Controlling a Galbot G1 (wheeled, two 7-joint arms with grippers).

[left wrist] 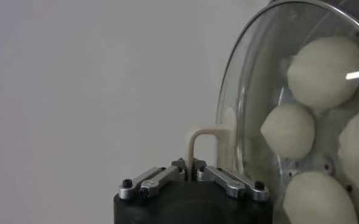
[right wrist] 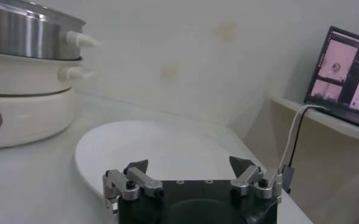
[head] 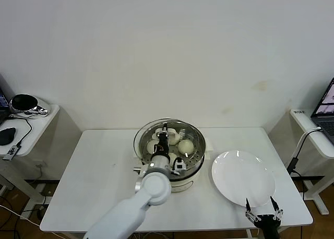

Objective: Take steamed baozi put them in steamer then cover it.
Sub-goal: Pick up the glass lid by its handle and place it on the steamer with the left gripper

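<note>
The steamer (head: 192,171) stands mid-table, a shiny pot on a white base. The cover (head: 143,135), a clear glass lid, sits over its mouth; I cannot tell whether it rests on the rim. My left gripper (head: 163,137) is above the pot, shut on the lid's cream handle (left wrist: 194,141). In the left wrist view several steamed baozi (left wrist: 325,70) show through the glass (left wrist: 252,91), and several baozi (head: 186,145) show from the head view. My right gripper (head: 263,205) hangs open and holds nothing at the table's front right edge, its fingers (right wrist: 136,167) wide apart.
A flat white plate (head: 242,176) lies right of the steamer, just beyond the right gripper (right wrist: 191,164). In the right wrist view the steamer (right wrist: 27,36) stands to one side of the plate (right wrist: 155,146). A laptop (head: 326,108) and a cable (head: 300,145) are at the far right. A side table (head: 36,124) stands at the left.
</note>
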